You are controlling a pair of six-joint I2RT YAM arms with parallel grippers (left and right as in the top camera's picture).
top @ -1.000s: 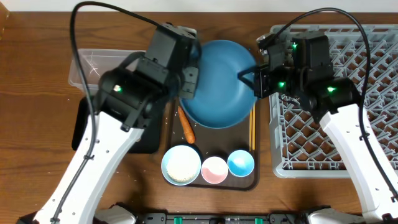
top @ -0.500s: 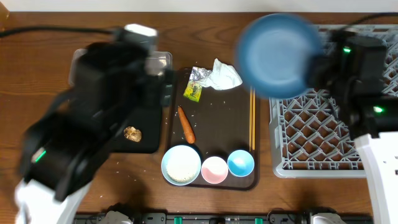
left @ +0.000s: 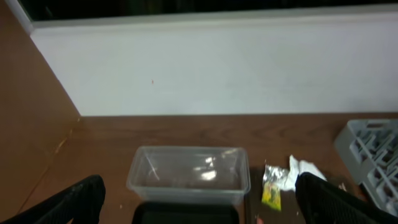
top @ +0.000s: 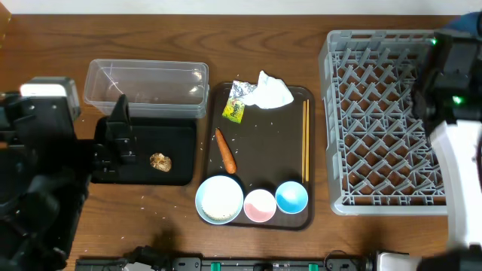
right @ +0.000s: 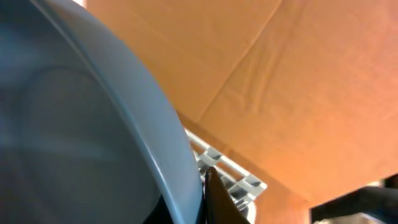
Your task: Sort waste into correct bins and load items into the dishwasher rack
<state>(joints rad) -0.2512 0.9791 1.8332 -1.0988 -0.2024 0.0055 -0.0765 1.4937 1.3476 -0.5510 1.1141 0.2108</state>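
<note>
Blue dish (right: 74,124) | rim clamped in right gripper (right: 200,200), over rack (top: 376,128) corner | left gripper (left: 199,190) spread wide apart

Black boxy left arm (top: 38,162), white-shelled right arm (top: 461,162), green indicator light (top: 456,100)

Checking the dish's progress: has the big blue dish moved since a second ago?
Yes. The blue dish went right, from above the brown tray to the dishwasher rack's far right corner.
</note>
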